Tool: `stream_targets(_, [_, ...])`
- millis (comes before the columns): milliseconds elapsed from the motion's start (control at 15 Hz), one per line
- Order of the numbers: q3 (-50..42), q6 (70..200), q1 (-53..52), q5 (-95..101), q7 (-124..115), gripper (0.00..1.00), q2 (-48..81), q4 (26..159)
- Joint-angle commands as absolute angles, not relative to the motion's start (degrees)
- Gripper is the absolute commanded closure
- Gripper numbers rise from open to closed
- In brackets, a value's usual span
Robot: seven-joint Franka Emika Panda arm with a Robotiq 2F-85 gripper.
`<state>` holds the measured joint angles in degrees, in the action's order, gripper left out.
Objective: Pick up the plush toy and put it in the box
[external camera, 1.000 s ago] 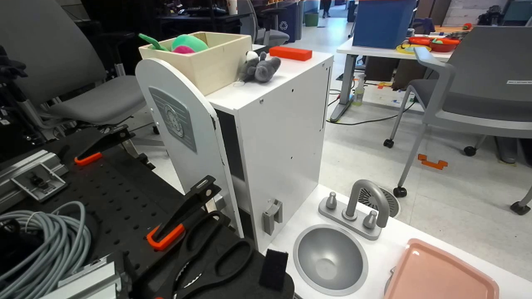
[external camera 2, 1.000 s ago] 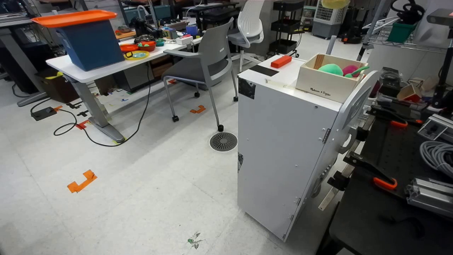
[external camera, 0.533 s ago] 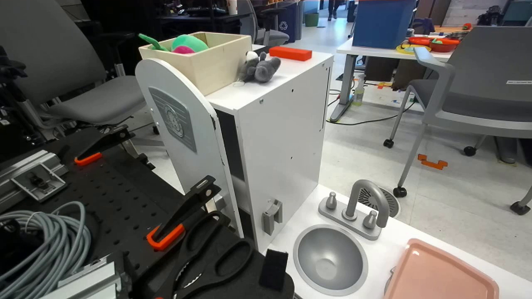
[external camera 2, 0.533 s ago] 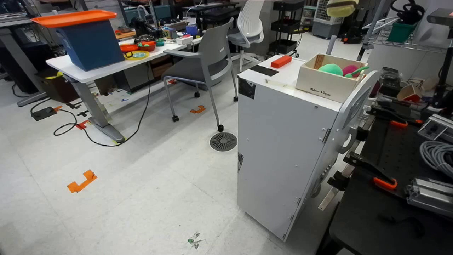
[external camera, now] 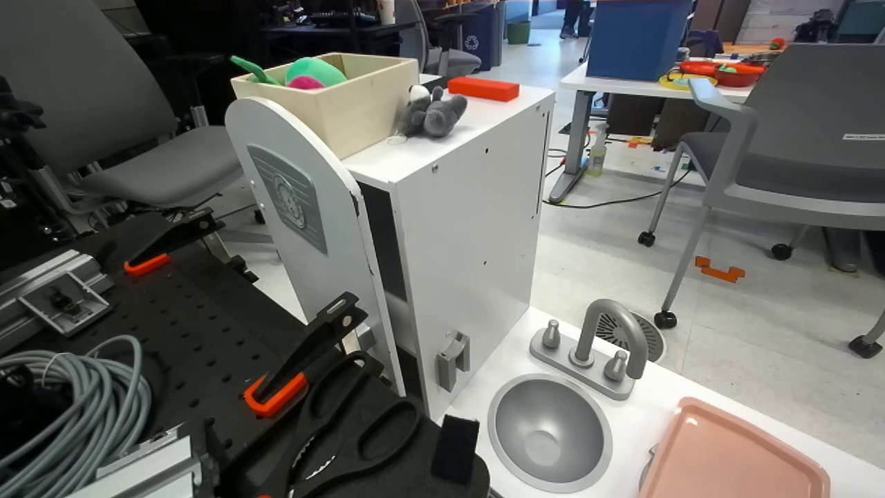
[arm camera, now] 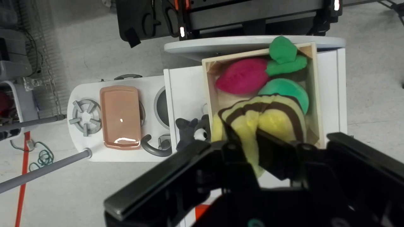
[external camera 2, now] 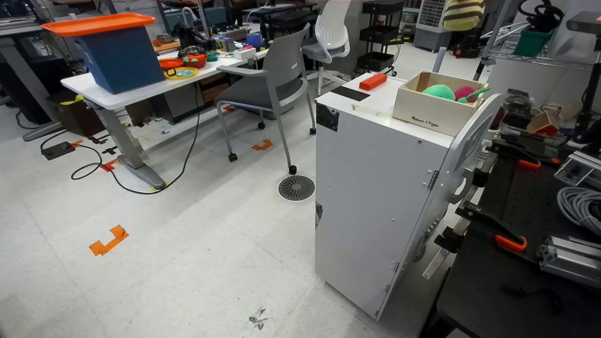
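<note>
Yellow, brown-striped plush toy (arm camera: pixel 279 121) awaits its drop

The black fingers (arm camera: pixel 274 154) pinch it midair. Best centre it over the open-topped pale wooden box (arm camera: pixel 317 94), whose nearer rim it partly hides in the wrist view, then lower before releasing. Only that view shows the grip; in an exterior view the toy (external camera 2: pixel 464 15) appears at the top edge, seemingly above the box, a height the wrist camera barely tells.

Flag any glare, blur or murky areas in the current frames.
Wrist view: white glare on the pink tray; the gripper dark and soft-focused in the foreground, though stripes on the plush toy it grips are readable. In an exterior view, the far floor looks bluish and bright. In an exterior view, the black table is murky at its near end.
</note>
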<state>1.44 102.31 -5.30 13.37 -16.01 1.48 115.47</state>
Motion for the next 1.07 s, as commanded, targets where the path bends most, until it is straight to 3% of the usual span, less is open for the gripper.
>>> stream_targets(0, [1.7,102.2,-4.1,13.6,-14.3,0.97,1.1,115.9])
stream_targets(267, [1.5,102.0,-3.4,12.4,-13.6,0.97,1.4,115.6])
stream_targets(333, [1.5,102.0,-3.3,12.4,-13.7,0.63,1.4,115.6])
stream_targets(400, [1.4,102.2,-3.2,12.5,-13.6,0.62,1.2,115.8])
stream_targets(933, [1.1,102.3,-2.1,11.1,-12.5,0.04,0.5,115.9])
stream_targets(1000, [1.1,102.3,-2.1,10.9,-12.4,0.01,0.5,115.9])
